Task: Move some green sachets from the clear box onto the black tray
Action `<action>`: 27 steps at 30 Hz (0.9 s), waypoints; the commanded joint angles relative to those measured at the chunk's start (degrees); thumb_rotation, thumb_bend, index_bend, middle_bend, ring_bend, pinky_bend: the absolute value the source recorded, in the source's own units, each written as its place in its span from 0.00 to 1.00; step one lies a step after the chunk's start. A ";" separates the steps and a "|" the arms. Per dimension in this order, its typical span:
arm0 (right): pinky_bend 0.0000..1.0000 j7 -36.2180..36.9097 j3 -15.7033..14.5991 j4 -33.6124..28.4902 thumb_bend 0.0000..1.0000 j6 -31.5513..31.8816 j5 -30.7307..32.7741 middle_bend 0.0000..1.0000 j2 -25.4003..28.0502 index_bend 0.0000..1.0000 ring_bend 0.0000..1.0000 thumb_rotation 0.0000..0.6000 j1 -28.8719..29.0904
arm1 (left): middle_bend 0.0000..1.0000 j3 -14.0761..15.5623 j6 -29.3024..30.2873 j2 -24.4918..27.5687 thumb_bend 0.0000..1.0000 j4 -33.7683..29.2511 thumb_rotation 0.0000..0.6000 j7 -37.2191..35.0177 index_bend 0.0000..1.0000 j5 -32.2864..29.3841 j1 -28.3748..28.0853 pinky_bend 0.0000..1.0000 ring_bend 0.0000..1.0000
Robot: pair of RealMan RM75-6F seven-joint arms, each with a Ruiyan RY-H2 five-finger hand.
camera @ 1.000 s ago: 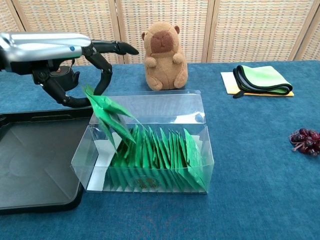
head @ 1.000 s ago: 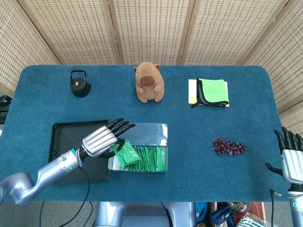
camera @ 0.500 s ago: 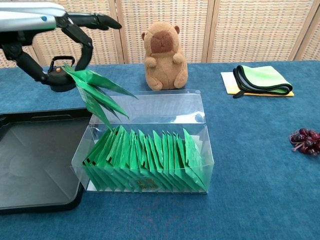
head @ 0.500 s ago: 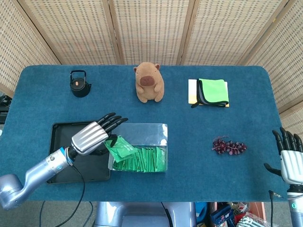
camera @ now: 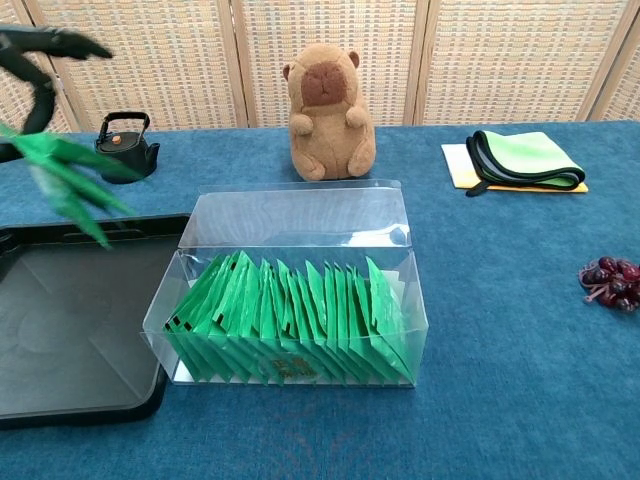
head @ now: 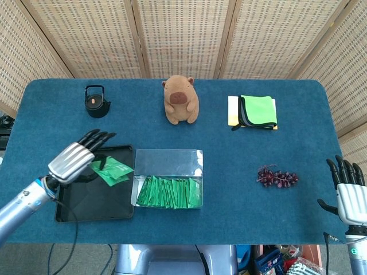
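Observation:
My left hand (head: 74,159) hangs above the black tray (head: 74,209) and pinches a few green sachets (head: 112,171). In the chest view those sachets (camera: 68,178) show blurred at the far left, with the fingertips (camera: 60,42) above them. The clear box (head: 168,179) stands just right of the tray with a row of several green sachets (camera: 290,318) upright inside. My right hand (head: 347,193) rests open at the table's right edge, holding nothing.
A small black teapot (head: 96,101) stands at the back left. A brown capybara plush (head: 181,99) sits behind the box. A folded green cloth (head: 256,112) lies at the back right, and a bunch of dark grapes (head: 277,176) lies right of the box.
My left hand has lifted the sachets out of the box and carried them left, over the tray. The right hand has barely moved.

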 commanded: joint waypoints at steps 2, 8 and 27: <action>0.00 -0.26 -0.09 -0.01 0.00 -0.11 -0.15 0.00 -0.09 0.00 0.00 1.00 0.09 | 0.00 2.01 -3.24 1.01 0.48 1.59 1.00 -0.91 0.75 -2.17 1.39 0.00 0.00; 0.00 -1.19 -0.36 -0.03 0.00 -0.43 -0.53 0.00 -0.53 0.00 0.00 1.00 0.36 | 0.00 2.93 -9.47 0.81 0.48 3.21 1.00 -1.36 0.72 -5.72 1.23 0.00 0.00; 0.00 -0.91 -0.34 -0.15 0.00 -0.57 -0.53 0.00 -0.39 0.00 0.00 1.00 0.41 | 0.00 -2.40 -16.19 -0.51 0.19 2.49 1.00 -0.66 0.00 -20.32 0.23 0.00 0.00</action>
